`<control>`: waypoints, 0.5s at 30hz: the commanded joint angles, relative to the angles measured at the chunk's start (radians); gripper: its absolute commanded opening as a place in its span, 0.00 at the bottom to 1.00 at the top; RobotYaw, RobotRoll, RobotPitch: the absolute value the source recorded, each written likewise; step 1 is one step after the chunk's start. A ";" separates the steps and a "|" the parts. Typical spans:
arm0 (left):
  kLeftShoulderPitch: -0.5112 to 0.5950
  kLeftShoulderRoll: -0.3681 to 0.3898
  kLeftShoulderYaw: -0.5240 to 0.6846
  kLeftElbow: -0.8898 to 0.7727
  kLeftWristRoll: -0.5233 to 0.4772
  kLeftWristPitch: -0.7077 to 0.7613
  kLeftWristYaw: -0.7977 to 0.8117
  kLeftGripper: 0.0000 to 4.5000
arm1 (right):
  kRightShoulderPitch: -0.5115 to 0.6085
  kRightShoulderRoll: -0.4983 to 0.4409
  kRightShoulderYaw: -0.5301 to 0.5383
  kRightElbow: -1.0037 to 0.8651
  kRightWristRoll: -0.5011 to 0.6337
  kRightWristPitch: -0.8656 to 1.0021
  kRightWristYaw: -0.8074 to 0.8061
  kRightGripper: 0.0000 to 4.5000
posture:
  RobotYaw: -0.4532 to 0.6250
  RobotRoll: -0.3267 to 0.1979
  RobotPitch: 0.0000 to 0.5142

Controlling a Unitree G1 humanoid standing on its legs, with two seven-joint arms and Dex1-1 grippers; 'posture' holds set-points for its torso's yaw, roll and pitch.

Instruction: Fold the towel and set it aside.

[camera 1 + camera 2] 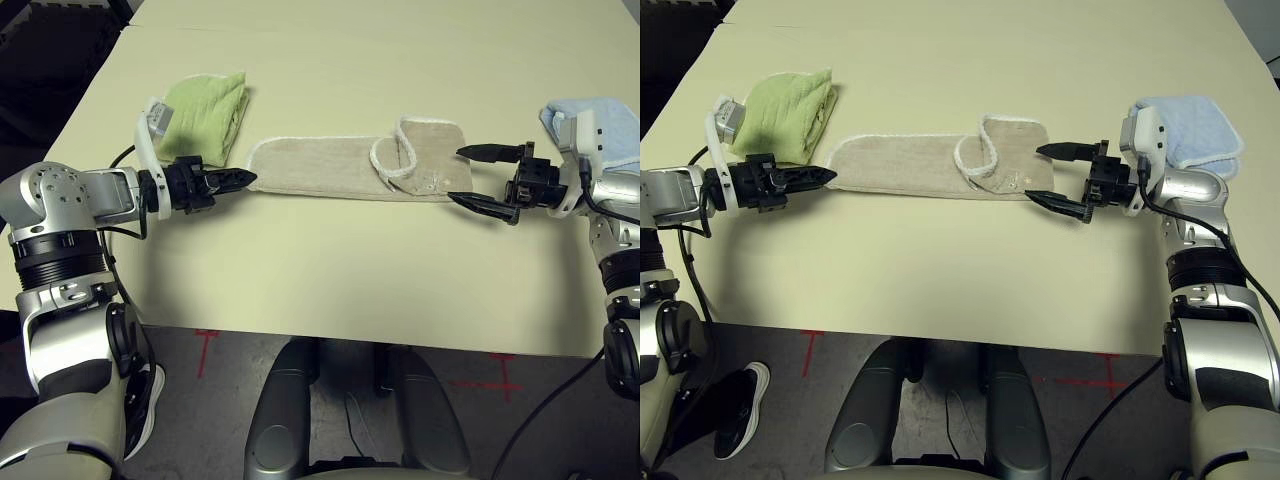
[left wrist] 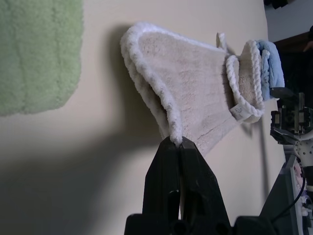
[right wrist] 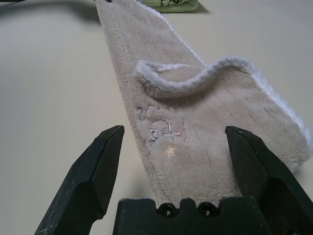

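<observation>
The towel [image 1: 320, 165], beige with white edging, lies as a long folded strip across the middle of the table [image 1: 330, 280]. Its right end has a flap curled back, and a small white label [image 2: 239, 111] sits near that end. At the strip's left end my left gripper [image 1: 250, 178] is shut, with the white edging of the near corner pinched at its tips [image 2: 177, 142]. My right gripper [image 1: 457, 175] is open at the right end. Its two fingers straddle the end of the towel [image 3: 195, 122] without touching it.
A folded light green towel [image 1: 205, 110] lies just behind my left gripper. A folded light blue towel [image 1: 600, 125] lies behind my right wrist at the table's right edge. Bare table stretches in front of and behind the strip.
</observation>
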 commanded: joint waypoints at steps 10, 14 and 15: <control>-0.218 -0.049 -0.137 -0.012 -0.028 -0.087 -0.081 0.01 | -0.001 -0.018 -0.008 0.039 -0.016 -0.007 0.020 1.00 | 0.48 0.62 0.64; -0.269 -0.179 -0.146 -0.037 -0.052 -0.092 -0.061 0.01 | -0.008 -0.009 -0.005 0.041 -0.019 -0.003 0.015 1.00 | 0.49 0.62 0.64; -0.278 -0.213 -0.147 -0.041 -0.055 -0.094 -0.053 0.01 | -0.010 -0.009 -0.004 0.041 -0.019 -0.001 0.016 1.00 | 0.49 0.62 0.64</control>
